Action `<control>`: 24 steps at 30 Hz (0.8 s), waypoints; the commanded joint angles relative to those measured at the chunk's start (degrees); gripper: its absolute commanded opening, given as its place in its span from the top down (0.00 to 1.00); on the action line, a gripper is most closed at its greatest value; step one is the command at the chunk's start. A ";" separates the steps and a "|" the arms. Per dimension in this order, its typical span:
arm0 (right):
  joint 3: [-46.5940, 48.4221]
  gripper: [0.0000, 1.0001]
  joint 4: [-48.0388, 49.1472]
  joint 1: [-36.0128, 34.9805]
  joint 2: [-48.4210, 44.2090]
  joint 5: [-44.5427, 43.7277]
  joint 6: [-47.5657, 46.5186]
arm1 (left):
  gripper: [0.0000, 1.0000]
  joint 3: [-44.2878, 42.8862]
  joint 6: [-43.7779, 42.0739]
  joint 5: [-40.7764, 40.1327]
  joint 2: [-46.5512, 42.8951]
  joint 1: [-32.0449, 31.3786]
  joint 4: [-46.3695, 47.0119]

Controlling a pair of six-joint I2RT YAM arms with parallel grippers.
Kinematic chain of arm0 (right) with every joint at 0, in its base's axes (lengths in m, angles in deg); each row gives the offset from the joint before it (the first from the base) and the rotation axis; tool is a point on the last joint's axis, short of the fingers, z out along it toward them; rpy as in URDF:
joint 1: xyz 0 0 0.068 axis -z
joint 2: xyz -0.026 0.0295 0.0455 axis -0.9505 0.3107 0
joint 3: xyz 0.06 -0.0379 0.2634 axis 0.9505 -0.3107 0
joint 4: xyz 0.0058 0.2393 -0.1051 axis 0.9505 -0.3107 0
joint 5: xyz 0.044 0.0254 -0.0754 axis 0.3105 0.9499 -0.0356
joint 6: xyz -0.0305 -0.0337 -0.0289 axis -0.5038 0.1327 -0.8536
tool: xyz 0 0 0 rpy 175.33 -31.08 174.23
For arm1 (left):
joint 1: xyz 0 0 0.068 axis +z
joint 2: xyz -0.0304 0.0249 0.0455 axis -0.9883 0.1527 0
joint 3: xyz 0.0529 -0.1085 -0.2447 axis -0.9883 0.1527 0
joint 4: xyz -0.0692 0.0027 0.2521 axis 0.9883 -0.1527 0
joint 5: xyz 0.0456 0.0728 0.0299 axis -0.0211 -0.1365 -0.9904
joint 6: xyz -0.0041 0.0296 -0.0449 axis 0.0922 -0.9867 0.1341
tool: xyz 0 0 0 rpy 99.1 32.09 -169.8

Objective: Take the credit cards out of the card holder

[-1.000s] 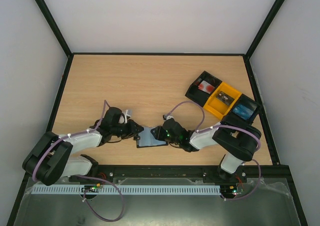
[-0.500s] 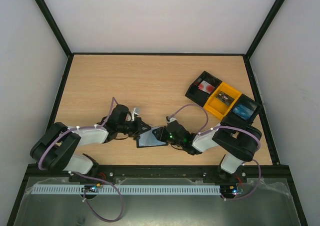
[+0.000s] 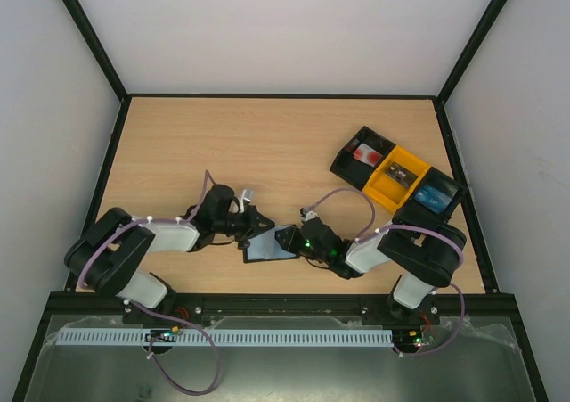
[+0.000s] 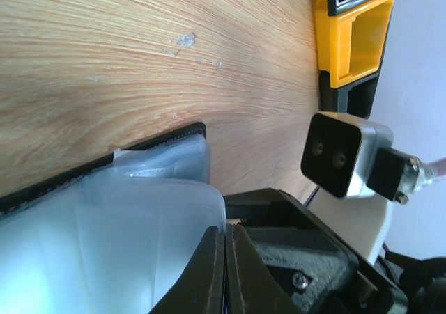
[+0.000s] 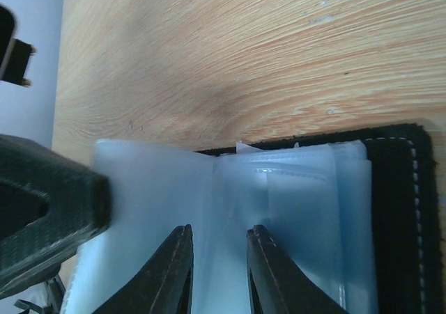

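Note:
The black card holder (image 3: 270,247) lies open on the table between both arms, its pale blue-grey panels facing up. My left gripper (image 3: 256,227) is at its left edge. In the left wrist view its jaws (image 4: 225,255) are shut on the corner of a pale blue-grey plastic sleeve (image 4: 104,251) that sticks out past the holder's black rim (image 4: 164,138). My right gripper (image 3: 290,240) reaches in from the right. In the right wrist view its fingers (image 5: 217,248) stand a little apart over the holder's panels (image 5: 306,209), and the held sleeve (image 5: 153,189) extends left.
A long black-and-yellow three-compartment tray (image 3: 396,177) stands at the back right. It holds a red-and-white object (image 3: 365,152) and a bright blue object (image 3: 434,197). Dark frame rails border the table on all sides.
My left gripper has moved right, up to the holder's left edge, and is shut on the plastic sleeve. The right arm has shifted slightly right. The holder has stayed about where it was.

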 commanded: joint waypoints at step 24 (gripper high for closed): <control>-7.23 0.60 -28.34 -0.42 -35.21 -19.99 -2.90 | 0.36 -11.63 -12.36 -18.42 -3.10 -2.64 -27.63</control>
